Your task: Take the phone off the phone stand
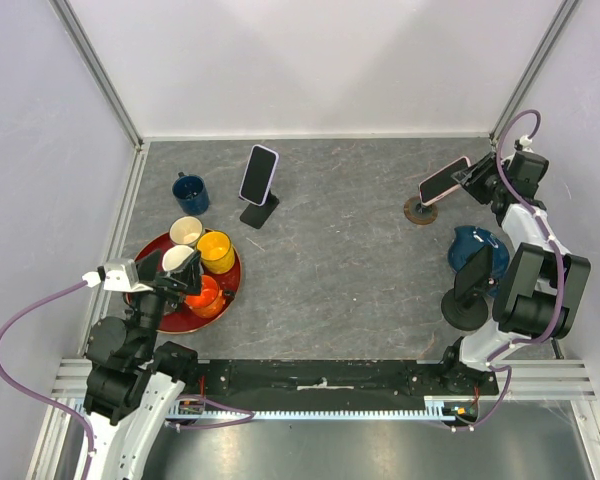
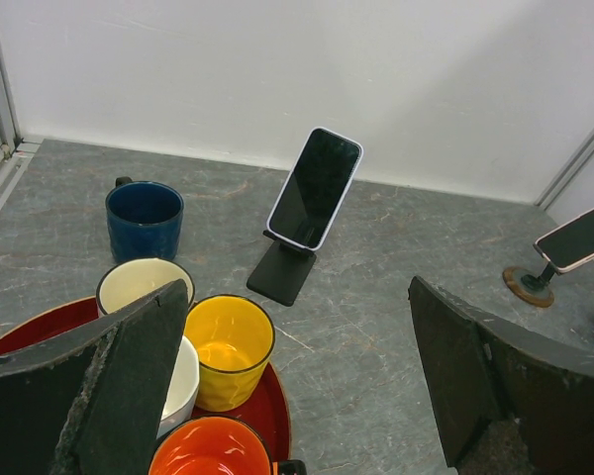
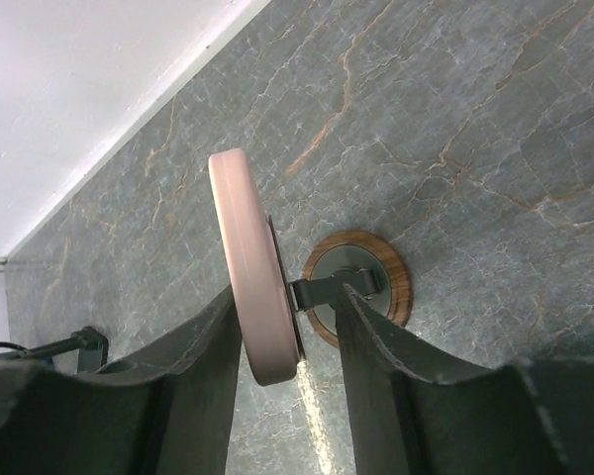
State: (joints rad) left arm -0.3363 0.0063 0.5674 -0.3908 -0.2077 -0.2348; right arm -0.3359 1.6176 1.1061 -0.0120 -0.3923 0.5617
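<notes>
A pink phone (image 1: 443, 181) sits tilted on a stand with a round wooden base (image 1: 418, 210) at the far right. My right gripper (image 1: 469, 177) is open with its jaws on either side of the phone's upper end. In the right wrist view the phone (image 3: 252, 257) is seen edge-on against the left finger, and the right finger stands apart by the stand's arm (image 3: 361, 287). A second, dark-screened phone (image 1: 259, 174) leans on a black stand (image 1: 259, 212) at the far middle. My left gripper (image 1: 183, 272) is open and empty above the cups.
A red tray (image 1: 148, 249) at the left holds white, yellow (image 1: 216, 250) and orange cups. A dark blue mug (image 1: 191, 192) stands behind it. A blue vessel (image 1: 477, 245) and a black round-based stand (image 1: 467, 300) sit near the right arm. Walls close in on three sides.
</notes>
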